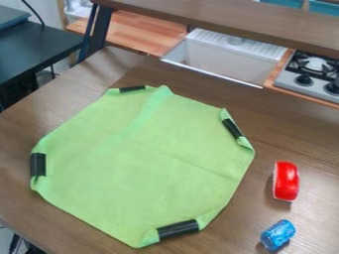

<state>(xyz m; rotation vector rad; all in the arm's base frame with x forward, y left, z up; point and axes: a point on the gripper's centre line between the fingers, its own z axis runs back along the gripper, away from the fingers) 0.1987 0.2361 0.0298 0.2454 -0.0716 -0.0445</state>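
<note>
A green cloth (142, 163) lies spread on the brown wooden table, its corners folded in and held with black strips, one of them a strip (177, 229) at the near edge. To the right of the cloth, apart from it, rests a red object (286, 181) with a pale rim on its left and lower side. Below that, a small blue cylinder-like object (277, 234) lies tilted on the table near the lower right.
The table (126, 248) has a raised shelf (238, 22) along its far side. Behind it are a white sink (225, 57), a wooden counter (136, 31) and a stove (311, 77). A black table (39, 47) stands at the upper left.
</note>
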